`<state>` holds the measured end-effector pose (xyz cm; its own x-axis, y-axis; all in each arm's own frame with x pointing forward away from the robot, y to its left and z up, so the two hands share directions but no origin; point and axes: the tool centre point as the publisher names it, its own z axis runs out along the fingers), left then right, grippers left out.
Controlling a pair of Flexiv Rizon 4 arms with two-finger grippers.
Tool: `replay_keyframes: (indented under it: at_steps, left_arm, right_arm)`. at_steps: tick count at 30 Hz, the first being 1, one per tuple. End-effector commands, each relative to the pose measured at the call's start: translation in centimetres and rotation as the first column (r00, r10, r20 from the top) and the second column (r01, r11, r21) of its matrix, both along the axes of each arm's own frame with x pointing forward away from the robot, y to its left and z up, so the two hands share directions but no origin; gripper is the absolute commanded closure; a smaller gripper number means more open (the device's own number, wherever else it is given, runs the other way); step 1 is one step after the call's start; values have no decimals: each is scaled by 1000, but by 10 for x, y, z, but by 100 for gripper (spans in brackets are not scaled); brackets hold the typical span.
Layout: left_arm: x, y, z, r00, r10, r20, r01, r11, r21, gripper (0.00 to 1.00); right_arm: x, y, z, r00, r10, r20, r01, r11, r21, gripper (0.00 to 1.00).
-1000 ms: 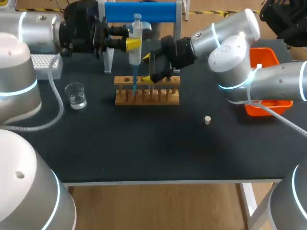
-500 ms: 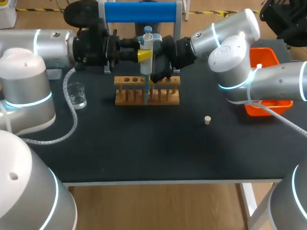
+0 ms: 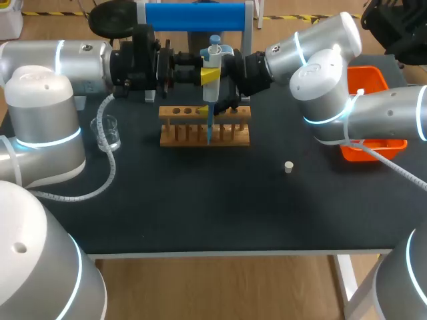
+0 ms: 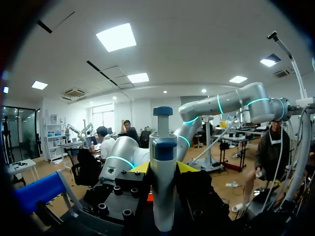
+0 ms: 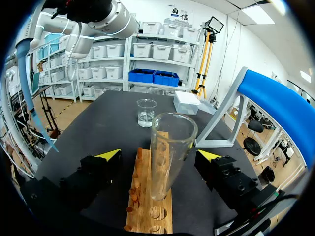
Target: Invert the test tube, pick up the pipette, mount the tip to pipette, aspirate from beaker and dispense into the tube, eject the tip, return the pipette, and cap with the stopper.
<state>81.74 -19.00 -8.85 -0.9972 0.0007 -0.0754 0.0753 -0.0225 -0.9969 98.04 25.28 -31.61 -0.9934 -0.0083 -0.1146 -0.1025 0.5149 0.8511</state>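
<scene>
My left gripper point(image 3: 200, 69) is shut on the white-and-blue pipette point(image 3: 212, 63), which it holds upright above the wooden rack point(image 3: 205, 133). The pipette's blue tip point(image 3: 209, 127) points down at the rack's middle. In the left wrist view the pipette point(image 4: 163, 187) stands between the yellow fingertips point(image 4: 141, 167). A clear test tube point(image 5: 167, 152) stands mouth up in the rack point(image 5: 147, 206). My right gripper point(image 5: 159, 155) is open around it, a finger on each side and neither touching. The small white stopper point(image 3: 288, 167) lies on the mat right of the rack.
A glass beaker point(image 3: 107, 131) with liquid stands left of the rack, near the left arm's hose. An orange bin point(image 3: 370, 113) sits at the right edge, partly behind my right arm. The blue pipette stand point(image 3: 195, 17) is behind the rack. A white tip box point(image 5: 186, 102) lies beyond the beaker.
My left arm has carried the pipette to the right, from over the rack's left end to its middle beside the right gripper. The right arm has stayed in place.
</scene>
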Motion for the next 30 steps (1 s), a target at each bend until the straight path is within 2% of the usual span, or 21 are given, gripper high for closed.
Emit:
replay_keyframes:
  at_steps: [1,8,15,24,26,30]
  left_arm:
    - [-2,0,0,1000,5,1,-5,1000,-2,100]
    - [-2,0,0,1000,5,1,-5,1000,-2,100]
    - [-2,0,0,1000,5,1,-5,1000,-2,100]
    - [-2,0,0,1000,5,1,-5,1000,-2,100]
    - [-2,0,0,1000,5,1,-5,1000,-2,100]
    - [-5,-2,1,1000,24,-6,-24,1000,7,100]
  right_arm:
    - [2,0,0,1000,4,-3,-4,1000,-3,0]
    - [-2,-19,8,1000,-20,8,20,1000,9,0]
    - [-18,-48,22,999,-36,33,35,999,29,0]
    - [-53,-92,56,997,-45,69,39,995,93,0]
    - [-57,-100,62,996,-51,71,42,992,118,0]
    - [-76,-112,83,994,-49,93,32,983,180,0]
